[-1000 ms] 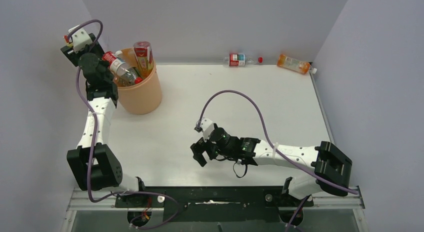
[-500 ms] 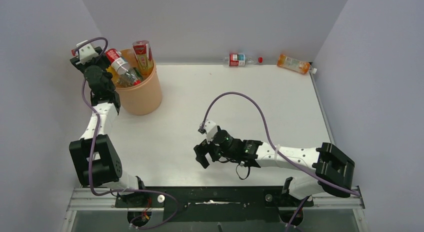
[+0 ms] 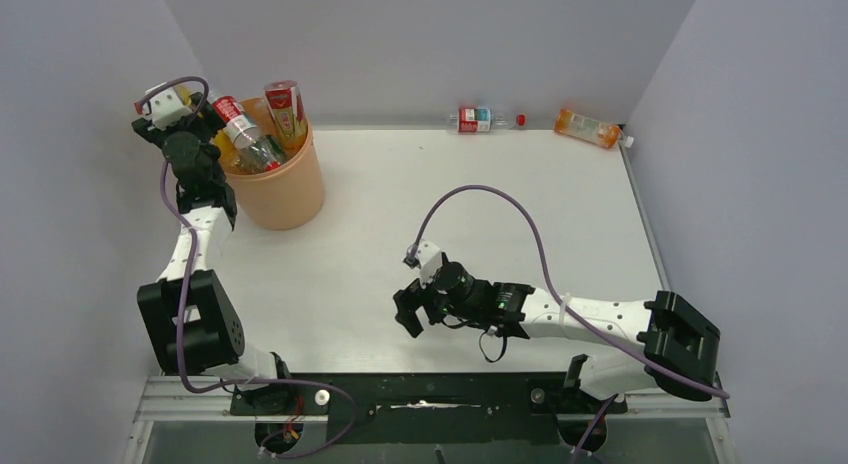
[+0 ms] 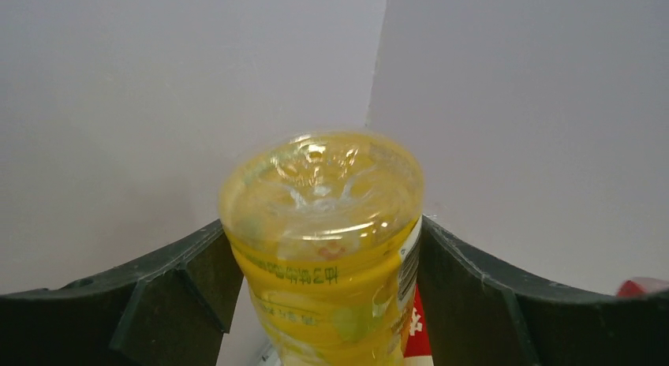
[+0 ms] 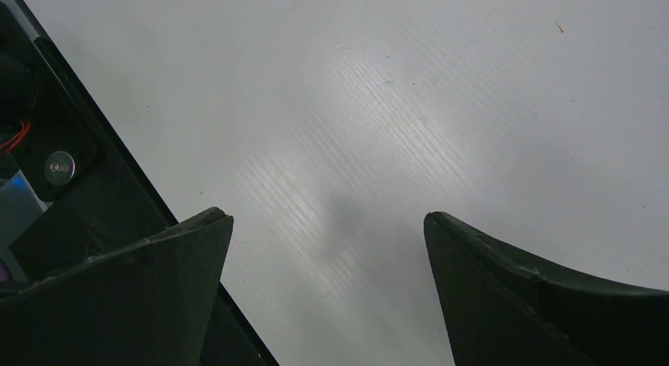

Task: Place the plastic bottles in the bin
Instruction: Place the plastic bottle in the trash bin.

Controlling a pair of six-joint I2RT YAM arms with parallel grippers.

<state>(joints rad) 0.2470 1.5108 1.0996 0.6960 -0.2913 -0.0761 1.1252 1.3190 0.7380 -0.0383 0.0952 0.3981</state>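
Note:
The peach-orange bin stands at the back left with several bottles sticking out, among them a red-labelled one and a clear red-labelled one. My left gripper is raised at the bin's left rim, tilted up toward the wall corner. In the left wrist view its jaws press both sides of a yellow bottle, base outward. My right gripper is open and empty, low over the table near the front; its fingertips stand wide apart.
Two bottles lie against the back wall: a clear one with a red and blue label and one with orange liquid in the back right corner. Grey walls close the left, back and right sides.
My left gripper has come down at the bin's left rim, and the clear red-labelled bottle now leans in the bin. My right gripper has drifted slightly right.

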